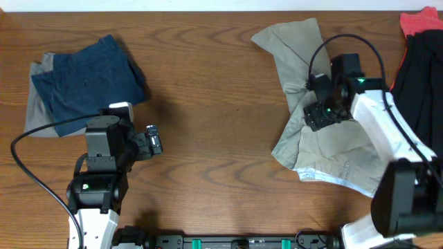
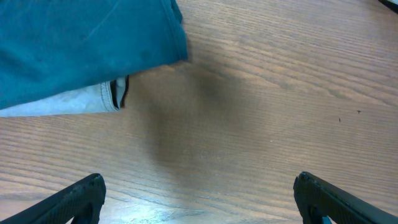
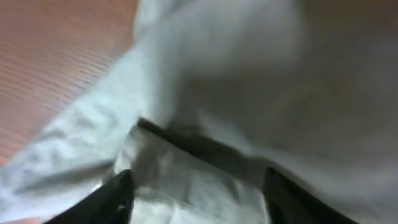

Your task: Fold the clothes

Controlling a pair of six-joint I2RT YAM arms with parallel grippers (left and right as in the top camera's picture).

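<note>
As the khaki shorts (image 1: 304,62) lie: rumpled on the right half of the tabletop (image 1: 208,90), one leg trailing toward the far edge and the rest bunched nearer me. Nothing is flat and I see no fold made.
Right claw (image 1: 313,117): moving above the middle of the shorts. My wrist view is blurred, with the fingers (image 3: 118,199) apart and cloth between them, so I cannot tell whether it grips or merely hovers.
Risk, thin grip: if it has only the top layer, I judge a pull would drag one ply and twist the bunch tighter.
Risk, neighbour: a pull to the right could sweep the shorts into the black-and-red garment (image 1: 415,69) lying near them.
Left claw (image 1: 154,138): released, hovering over bare wood just beside the navy shorts (image 1: 86,83), which sit on the grey piece (image 1: 38,104).
Risk, stack: a careless left reach could snag that pile's near corner and pull it apart.
Risk, blind view: with the right wrist camera blurred, I could misjudge where the waistband is.
</note>
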